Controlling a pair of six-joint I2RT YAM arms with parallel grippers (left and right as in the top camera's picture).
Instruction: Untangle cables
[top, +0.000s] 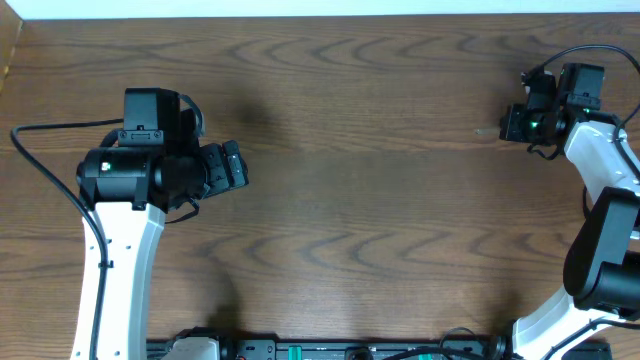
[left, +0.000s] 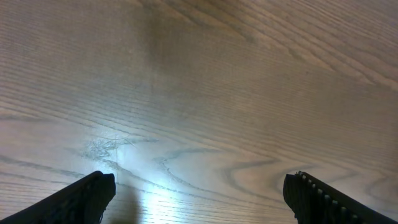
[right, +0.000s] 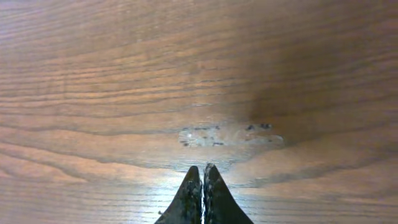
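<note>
Hovering over table (top: 400, 220): left gripper (left: 199, 183) agape, left side; right gripper (right: 203, 174) pinched, far-right.

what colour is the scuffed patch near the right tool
The scuffed patch is pale whitish with dark specks; right wrist view shows it best.

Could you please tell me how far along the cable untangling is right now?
Done: nothing can be confirmed, since no thin cables lie on the table in any view. In hand: nothing; the left gripper hangs over the wooden table with jaws wide apart, and the right gripper has its jaws shut on nothing above a pale scuff. Left: I cannot tell whether the job is finished or not begun.
</note>
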